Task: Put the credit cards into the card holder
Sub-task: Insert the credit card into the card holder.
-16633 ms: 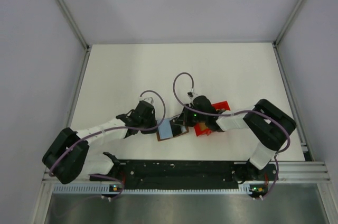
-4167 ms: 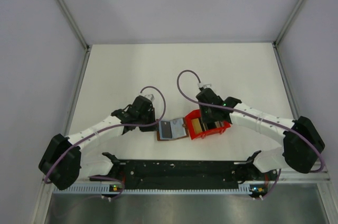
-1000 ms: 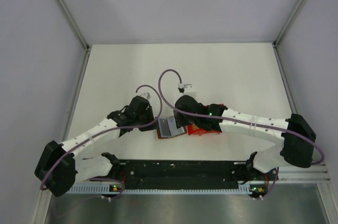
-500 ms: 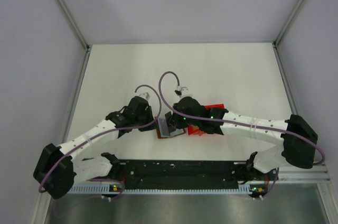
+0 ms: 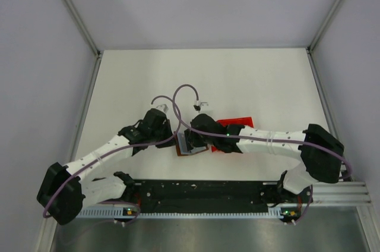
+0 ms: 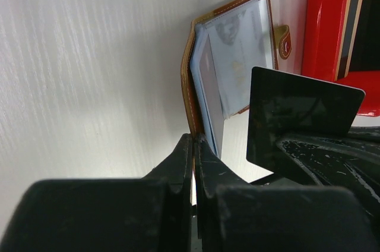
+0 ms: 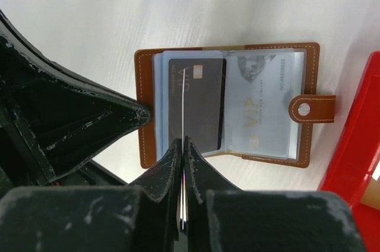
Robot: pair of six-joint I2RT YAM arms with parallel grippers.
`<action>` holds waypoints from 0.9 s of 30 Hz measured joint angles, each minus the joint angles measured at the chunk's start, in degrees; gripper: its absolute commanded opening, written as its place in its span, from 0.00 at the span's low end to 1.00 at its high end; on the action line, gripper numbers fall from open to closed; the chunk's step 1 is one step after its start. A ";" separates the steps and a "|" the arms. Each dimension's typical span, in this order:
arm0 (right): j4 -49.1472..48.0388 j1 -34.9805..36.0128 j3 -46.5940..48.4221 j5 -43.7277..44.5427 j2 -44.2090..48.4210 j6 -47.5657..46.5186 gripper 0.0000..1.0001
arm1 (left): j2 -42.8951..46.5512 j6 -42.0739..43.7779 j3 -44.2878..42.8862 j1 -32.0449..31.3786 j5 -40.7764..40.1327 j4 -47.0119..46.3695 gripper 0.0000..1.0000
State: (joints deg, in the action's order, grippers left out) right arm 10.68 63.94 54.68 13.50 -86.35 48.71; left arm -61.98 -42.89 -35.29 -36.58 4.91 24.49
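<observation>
The brown card holder (image 5: 193, 151) lies open on the table, its left cover held raised. My left gripper (image 6: 194, 139) is shut on the edge of its left cover (image 6: 189, 85), at the holder's left side (image 5: 176, 139). My right gripper (image 7: 181, 140) is shut on a dark grey credit card (image 6: 303, 118), held upright and edge-on (image 7: 181, 100) just above the left sleeves (image 5: 191, 139). A dark card face (image 7: 205, 103) shows in the sleeves under it. A light card marked VIP (image 7: 258, 106) sits in the right sleeve.
A red open box (image 5: 234, 125) stands just right of the holder, with an orange-yellow card edge (image 6: 345, 38) and a dark one (image 6: 369, 32) in it. White tabletop (image 5: 208, 79) stretches behind, with frame rails at both sides.
My right gripper has carried the dark card left and nearer, from beside the red box to over the holder's left half. The left gripper has stayed on the cover.
</observation>
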 measured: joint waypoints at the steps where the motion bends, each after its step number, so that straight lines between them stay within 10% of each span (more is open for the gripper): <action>1: -0.44 0.39 0.00 0.55 -0.48 0.33 0.00 | 0.00 0.00 0.04 0.00 0.00 -0.02 0.00; 27: -5.57 2.05 1.01 4.66 -4.81 0.37 0.00 | 0.00 -0.02 0.28 0.00 0.20 -0.07 0.00</action>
State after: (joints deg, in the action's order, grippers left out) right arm 5.10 66.00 55.68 18.15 -91.15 49.08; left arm -61.98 -42.92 -35.00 -36.58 5.10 24.43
